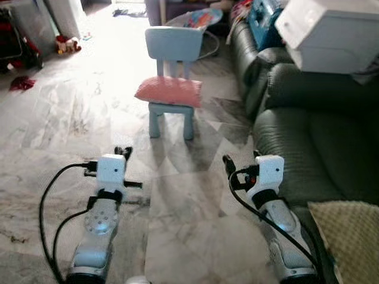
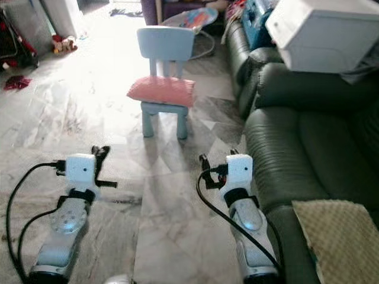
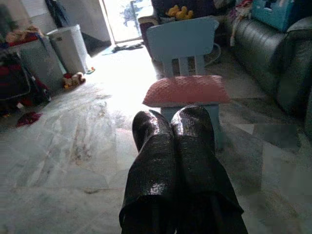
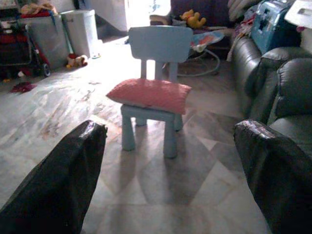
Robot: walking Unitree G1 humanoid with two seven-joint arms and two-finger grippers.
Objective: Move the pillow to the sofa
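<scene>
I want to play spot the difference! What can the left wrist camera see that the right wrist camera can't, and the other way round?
Left wrist: the left gripper with its fingers pressed together. Right wrist: the right gripper with fingers spread wide, plus a bouncer behind the chair. Both: the pink pillow lying on the blue chair, the dark sofa and the bin.

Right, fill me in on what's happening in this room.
The robot faces a pink pillow lying on the seat of a small blue chair, with nothing in hand yet. Its left gripper is shut and its right gripper is open; both are held out low over the marble floor, short of the chair. The dark green sofa is to its right.
</scene>
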